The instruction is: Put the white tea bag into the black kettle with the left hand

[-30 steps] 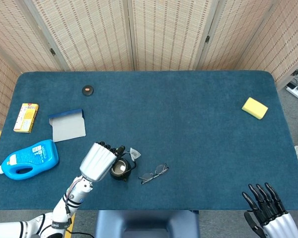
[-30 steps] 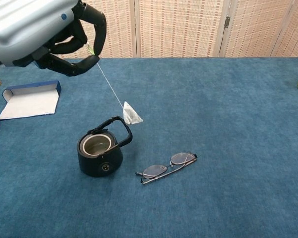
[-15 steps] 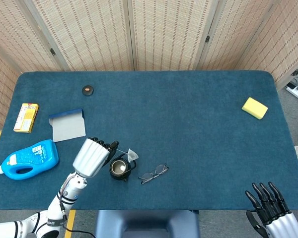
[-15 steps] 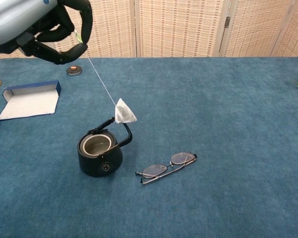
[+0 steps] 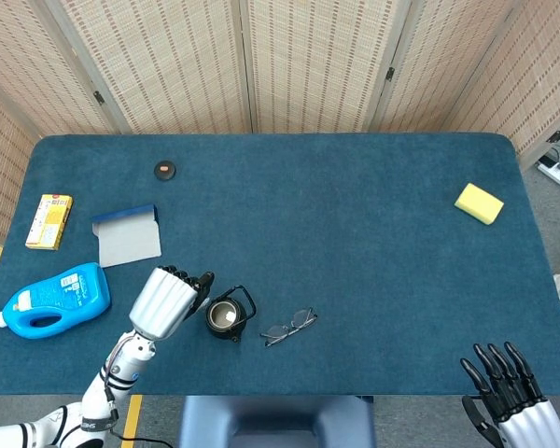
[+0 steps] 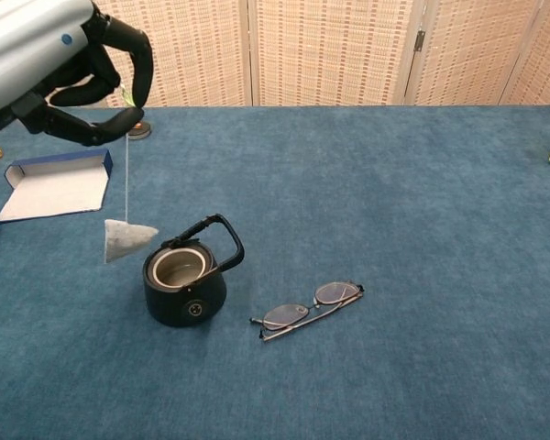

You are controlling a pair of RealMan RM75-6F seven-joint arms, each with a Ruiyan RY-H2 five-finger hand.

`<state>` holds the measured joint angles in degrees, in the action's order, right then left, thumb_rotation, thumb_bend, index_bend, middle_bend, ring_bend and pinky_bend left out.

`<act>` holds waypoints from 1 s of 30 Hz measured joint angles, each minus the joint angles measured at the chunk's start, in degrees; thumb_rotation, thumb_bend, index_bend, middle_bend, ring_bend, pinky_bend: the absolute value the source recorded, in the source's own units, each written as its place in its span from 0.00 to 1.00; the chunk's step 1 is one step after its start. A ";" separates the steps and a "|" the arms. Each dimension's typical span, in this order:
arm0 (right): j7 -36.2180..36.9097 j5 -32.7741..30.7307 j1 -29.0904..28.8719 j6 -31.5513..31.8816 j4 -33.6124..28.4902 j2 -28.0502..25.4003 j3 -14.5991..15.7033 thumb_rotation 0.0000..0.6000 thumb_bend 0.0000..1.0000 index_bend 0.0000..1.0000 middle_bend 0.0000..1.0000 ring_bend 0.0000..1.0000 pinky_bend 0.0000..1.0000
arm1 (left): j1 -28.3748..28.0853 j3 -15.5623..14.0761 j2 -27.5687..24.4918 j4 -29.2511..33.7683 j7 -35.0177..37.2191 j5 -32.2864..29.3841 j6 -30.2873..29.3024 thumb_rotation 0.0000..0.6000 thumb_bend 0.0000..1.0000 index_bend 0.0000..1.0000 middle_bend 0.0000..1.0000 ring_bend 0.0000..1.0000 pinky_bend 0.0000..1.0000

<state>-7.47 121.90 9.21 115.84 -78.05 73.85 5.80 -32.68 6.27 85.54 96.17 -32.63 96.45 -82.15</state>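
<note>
While left hand [image 6: 69,69] dangles it, tea bag [image 6: 124,240] escapes head view.

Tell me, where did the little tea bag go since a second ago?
The left hand, still pinching the string, moved to the left in the chest view. The white tea bag swung with it, from the handle side of the black kettle over to its other side, where it hangs in the air. It is not in the kettle yet. The kettle, the glasses and the right hand stayed put.
</note>
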 measured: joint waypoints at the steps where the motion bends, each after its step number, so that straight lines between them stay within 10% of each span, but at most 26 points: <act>1: 0.01 0.02 0.03 0.10 0.05 0.01 -0.02 1.00 0.44 0.00 0.00 0.00 0.00 | 0.05 -0.06 0.31 -0.51 0.33 0.00 0.09 1.00 0.53 0.69 1.00 1.00 1.00; 30: 2.14 1.21 1.19 5.05 2.73 0.57 -0.69 1.00 0.44 0.00 0.00 0.00 0.00 | 0.09 1.01 2.16 0.87 -3.16 1.77 2.73 1.00 0.53 0.69 1.00 1.00 1.00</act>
<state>-5.34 123.10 10.40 120.89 -75.32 74.42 5.11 -32.59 7.28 87.70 97.03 -35.79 98.21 -79.43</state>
